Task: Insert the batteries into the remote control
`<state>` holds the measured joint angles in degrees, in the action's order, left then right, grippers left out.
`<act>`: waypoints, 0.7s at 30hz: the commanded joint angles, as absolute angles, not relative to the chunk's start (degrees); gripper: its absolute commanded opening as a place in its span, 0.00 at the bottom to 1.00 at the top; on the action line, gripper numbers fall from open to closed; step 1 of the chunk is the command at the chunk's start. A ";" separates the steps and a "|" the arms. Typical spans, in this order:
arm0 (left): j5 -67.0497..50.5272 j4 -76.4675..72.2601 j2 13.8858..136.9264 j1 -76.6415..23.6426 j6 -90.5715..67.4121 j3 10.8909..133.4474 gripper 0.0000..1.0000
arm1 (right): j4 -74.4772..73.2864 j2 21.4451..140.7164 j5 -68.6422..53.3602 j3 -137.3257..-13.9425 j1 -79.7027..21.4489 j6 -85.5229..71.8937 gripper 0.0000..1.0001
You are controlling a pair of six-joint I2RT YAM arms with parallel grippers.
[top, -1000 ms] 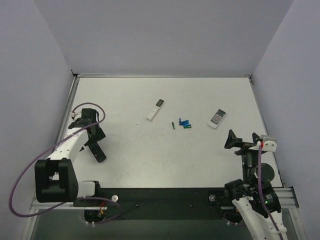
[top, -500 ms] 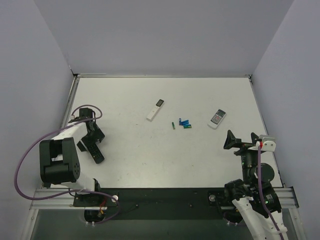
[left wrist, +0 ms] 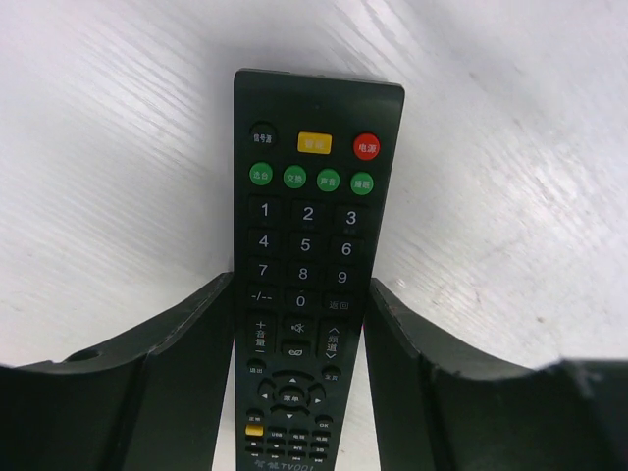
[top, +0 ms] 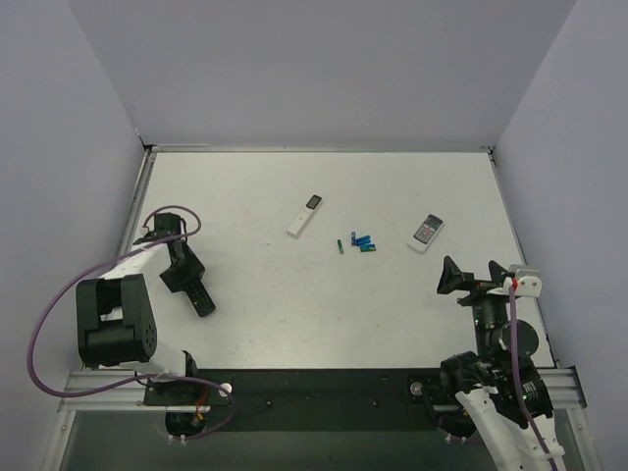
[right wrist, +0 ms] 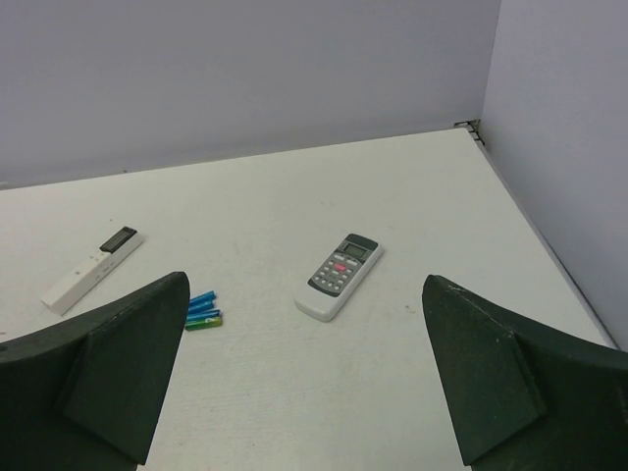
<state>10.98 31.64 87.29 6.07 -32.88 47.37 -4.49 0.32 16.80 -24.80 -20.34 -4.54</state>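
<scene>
The left claw (left wrist: 299,287) flanks the black remote (left wrist: 306,196), pinching or not I cannot tell, so grip squarely and level; the green batteries (top: 341,246) lie well right of it, the spread right claw (top: 473,272) farther.

The left gripper (left wrist: 302,290) has been brought down astride the remote control (left wrist: 309,216) near the left edge of the table (top: 392,314). Its jaws, wide apart a second ago, have been drawn in until the fingers (left wrist: 201,339) lie against both long sides. The remote control has been nudged slightly toward the table's middle. The left arm's elbow (top: 113,329) has been shifted away from the near edge.
</scene>
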 commanded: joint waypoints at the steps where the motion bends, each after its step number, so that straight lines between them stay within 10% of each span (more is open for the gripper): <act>1: 2.21 25.94 82.54 5.01 -35.06 45.18 0.36 | -4.74 -3.61 12.85 -28.38 -20.65 -11.06 1.00; 11: -8.96 7.58 71.11 -9.83 -44.81 38.85 0.13 | -7.31 25.36 -8.72 -37.18 -20.74 -28.83 1.00; 21: -16.87 -28.45 62.33 -19.51 -57.65 30.33 0.06 | 31.46 47.44 -36.20 -29.61 -28.02 -39.91 1.00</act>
